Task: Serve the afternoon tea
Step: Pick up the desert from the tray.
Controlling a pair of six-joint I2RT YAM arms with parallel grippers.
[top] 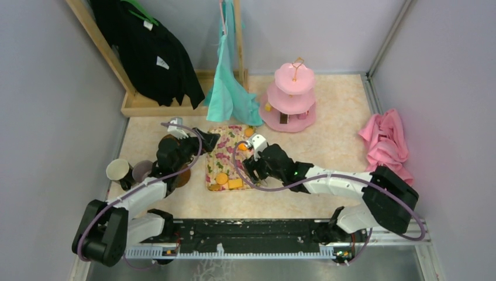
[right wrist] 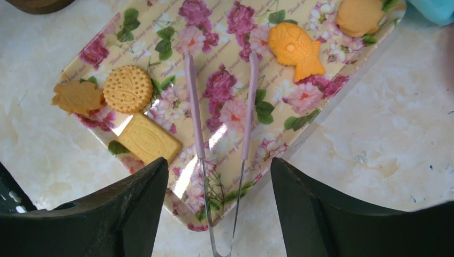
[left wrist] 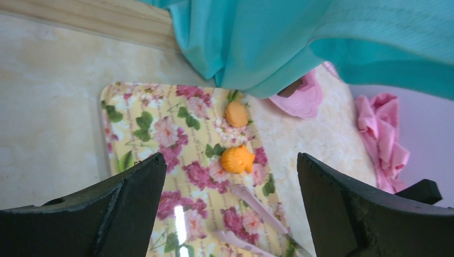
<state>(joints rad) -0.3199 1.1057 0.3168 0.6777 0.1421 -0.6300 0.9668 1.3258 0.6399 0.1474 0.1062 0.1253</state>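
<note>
A floral tray (top: pixel 219 153) lies mid-table with orange and yellow snacks and pink-handled tongs (right wrist: pixel 194 112). In the right wrist view it holds an orange fish snack (right wrist: pixel 295 49), a round orange snack (right wrist: pixel 360 16), a round biscuit (right wrist: pixel 127 88), a rectangular biscuit (right wrist: pixel 149 140) and a leaf-shaped one (right wrist: pixel 77 97). My right gripper (right wrist: pixel 218 160) is open above the tongs' joined end at the tray's near edge. My left gripper (left wrist: pixel 230 156) is open above the tray (left wrist: pixel 155 118), near the fish snack (left wrist: pixel 236 159). The pink three-tier stand (top: pixel 292 96) stands behind. A cream mug (top: pixel 119 170) and a mauve-grey mug (top: pixel 142 171) sit left; a brown saucer (top: pixel 182 175) shows partly under my left arm.
A teal garment (top: pixel 231 88) hangs over the tray's far end from a wooden rack (top: pixel 152 105), with a black garment (top: pixel 149 52) beside it. A crumpled pink cloth (top: pixel 386 140) lies at the right wall. Walls close in on both sides.
</note>
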